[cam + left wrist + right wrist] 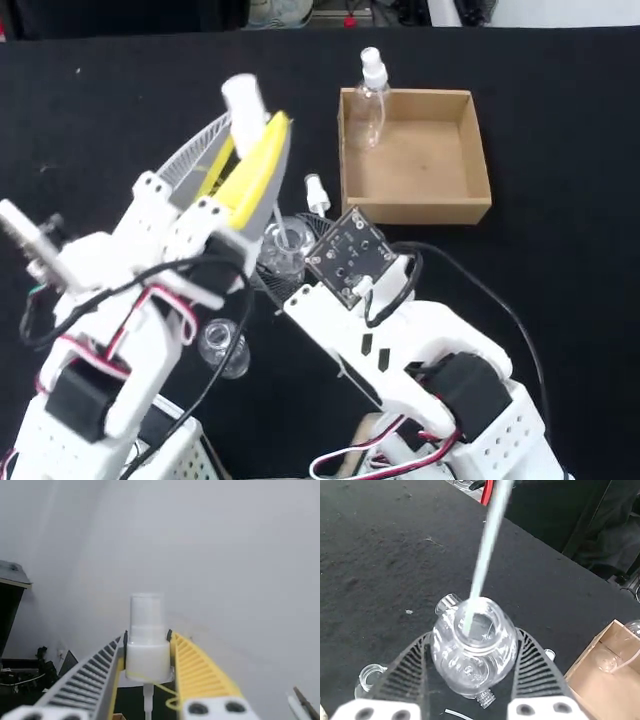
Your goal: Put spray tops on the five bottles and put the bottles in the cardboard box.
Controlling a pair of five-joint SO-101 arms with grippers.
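Observation:
My left gripper (247, 125) is raised above the table and shut on a white spray top (242, 98), clamped between its grey and yellow fingers (192, 665). The spray top (147, 642) has a thin dip tube (487, 555) that slants down into the open neck of a clear bottle (472, 647). My right gripper (472, 640) is shut on that bottle (284, 248) well above the black table. The cardboard box (470, 160) stands at the back right. A bottle with a spray top (371, 95) stands in its far left corner.
A loose spray top (317, 192) lies on the table just left of the box. An open bottle (222, 345) stands near the arm bases, and other open bottles (370, 676) sit close around the held one. The box's corner (600, 680) is nearby.

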